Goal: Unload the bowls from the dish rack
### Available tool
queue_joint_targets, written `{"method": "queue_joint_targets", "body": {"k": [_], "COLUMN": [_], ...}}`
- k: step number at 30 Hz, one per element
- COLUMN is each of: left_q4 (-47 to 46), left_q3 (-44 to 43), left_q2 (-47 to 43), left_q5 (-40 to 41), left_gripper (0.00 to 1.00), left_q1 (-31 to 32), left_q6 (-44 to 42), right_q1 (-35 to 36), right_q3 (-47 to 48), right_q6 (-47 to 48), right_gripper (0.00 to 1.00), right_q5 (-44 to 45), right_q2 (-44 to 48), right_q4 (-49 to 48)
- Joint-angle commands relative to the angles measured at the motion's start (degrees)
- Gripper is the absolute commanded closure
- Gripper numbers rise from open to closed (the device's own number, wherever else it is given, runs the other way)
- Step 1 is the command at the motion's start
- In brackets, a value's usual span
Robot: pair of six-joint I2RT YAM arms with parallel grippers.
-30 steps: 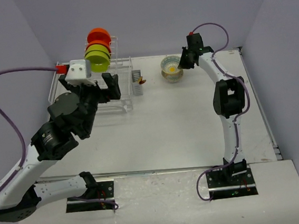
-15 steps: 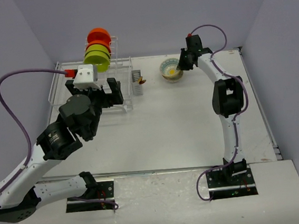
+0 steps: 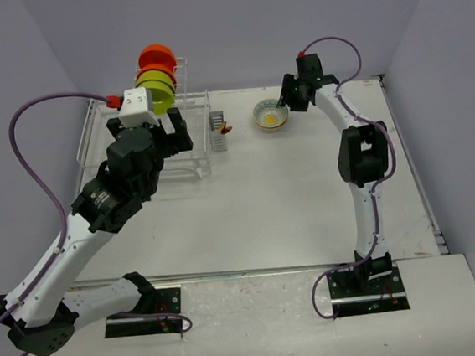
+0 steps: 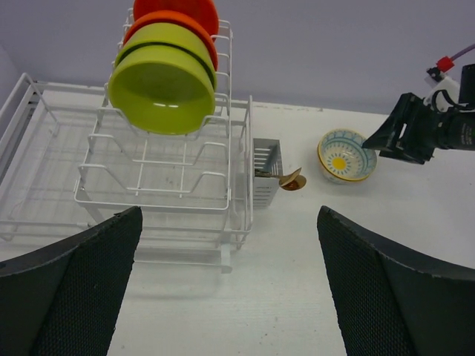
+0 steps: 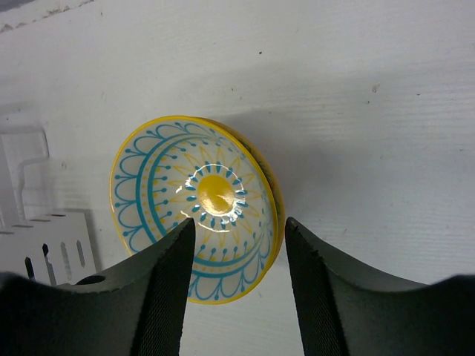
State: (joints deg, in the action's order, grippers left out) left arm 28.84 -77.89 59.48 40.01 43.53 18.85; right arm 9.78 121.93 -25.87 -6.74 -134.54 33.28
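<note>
The white bowl with a yellow flower pattern point(image 3: 270, 116) point(image 5: 215, 193) point(image 4: 346, 156) sits upright on the table right of the dish rack point(image 3: 198, 161) point(image 4: 148, 200). My right gripper point(image 3: 285, 102) point(image 5: 239, 252) is open, with its fingers on either side of the bowl's near rim and a gap showing. A lime-green bowl point(image 3: 160, 91) point(image 4: 162, 87) stands on edge in the rack's upright tier, with orange-red bowls point(image 3: 157, 58) point(image 4: 178, 9) behind it. My left gripper point(image 3: 150, 129) point(image 4: 230, 297) is wide open and empty, in front of the rack and facing the green bowl.
A small grey cutlery holder point(image 3: 217, 131) point(image 4: 266, 178) hangs on the rack's right side with a brown utensil point(image 4: 292, 180) poking out. The rack's low tray point(image 4: 44, 170) spreads to the left. Purple walls close in behind and at both sides.
My right gripper has opened and let go of the patterned bowl, which now rests on the table. The left arm has moved forward toward the rack.
</note>
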Motion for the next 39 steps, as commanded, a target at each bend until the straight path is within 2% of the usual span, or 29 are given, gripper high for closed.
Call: {"method": "queue_joint_targets", "body": {"k": [1, 4, 5, 6, 7, 8, 9, 10, 11, 13, 14, 17, 18, 21, 25, 29, 30, 33, 39], "left_q4": [-0.4, -0.8, -1.1, -1.1, -0.2, 0.1, 0.2, 0.4, -0.1, -4.7, -6.4, -10.8, -11.5, -14.8, -16.1, -20.4, -21.0, -22.1, -27.0], "left_q3": [-1.5, -3.6, -4.5, -5.2, -6.8, -7.5, -8.0, -8.4, -8.3, -6.9, -5.4, -3.7, -3.3, -1.7, -1.7, -1.0, -0.8, -0.1, 2.4], "left_q2": [2.6, 4.9, 5.5, 7.3, 8.2, 9.1, 10.5, 11.0, 11.3, 10.9, 10.8, 12.0, 12.4, 13.7, 16.2, 19.1, 19.6, 21.2, 22.6], "left_q5": [-2.2, -4.5, -6.2, -11.5, -14.1, -16.9, -20.9, -22.0, -22.4, -23.7, -24.3, -28.8, -31.4, -31.9, -28.8, -29.0, -29.1, -28.1, -26.9], "left_gripper": [0.00, 0.00, 0.00, 0.00, 0.00, 0.00, 0.00, 0.00, 0.00, 0.00, 0.00, 0.00, 0.00, 0.01, 0.09, 0.26, 0.26, 0.46, 0.53], "left_q1": [-2.5, -6.0, -9.3, -11.8, -16.7, -19.0, -21.1, -23.8, -24.4, -25.7, -26.0, -29.8, -30.9, -32.7, -33.2, -33.6, -33.6, -33.6, -33.9], "left_q6": [3.6, 6.7, 8.9, 10.2, 14.4, 16.7, 18.8, 21.4, 26.3, 29.1, 31.5, 38.1, 39.8, 45.7, 49.6, 52.5, 52.5, 54.3, 54.9], "right_q1": [-0.1, -0.3, -0.4, -0.4, -0.4, -0.4, -0.4, -0.4, -0.4, -0.6, -0.7, -2.0, -2.2, -2.2, -2.2, -2.2, -2.2, -2.2, -2.2], "right_q3": [1.8, -0.9, -3.3, -4.8, -8.1, -10.0, -11.9, -14.1, -18.8, -24.1, -29.6, -38.0, -39.6, -47.8, -54.9, -59.4, -60.0, -60.2, -58.7], "right_q6": [1.6, 1.2, 0.7, 0.5, -0.1, -0.4, -1.2, -1.7, -2.1, -3.3, -3.6, -6.8, -7.4, -10.0, -12.0, -13.0, -13.0, -12.5, -10.2], "right_gripper": [0.46, 0.45, 0.43, 0.37, 0.32, 0.26, 0.20, 0.02, 0.01, 0.01, 0.01, 0.01, 0.01, 0.01, 0.01, 0.01, 0.01, 0.01, 0.01], "right_q5": [2.6, 4.4, 4.8, 5.3, 6.0, 6.1, 6.2, 6.1, 5.6, 2.4, -3.7, -16.2, -17.6, -20.8, -23.4, -23.8, -23.9, -22.3, -19.7], "right_q2": [5.9, 9.9, 13.0, 14.9, 17.1, 19.3, 24.3, 26.8, 29.6, 37.4, 39.8, 46.9, 48.5, 55.9, 64.9, 73.9, 75.1, 78.4, 81.5], "right_q4": [0.2, 0.3, 0.2, -0.1, -0.1, -0.1, -0.1, -0.2, -0.4, -3.1, -4.5, -8.7, -9.8, -14.9, -18.0, -19.0, -19.0, -17.3, -14.1]}}
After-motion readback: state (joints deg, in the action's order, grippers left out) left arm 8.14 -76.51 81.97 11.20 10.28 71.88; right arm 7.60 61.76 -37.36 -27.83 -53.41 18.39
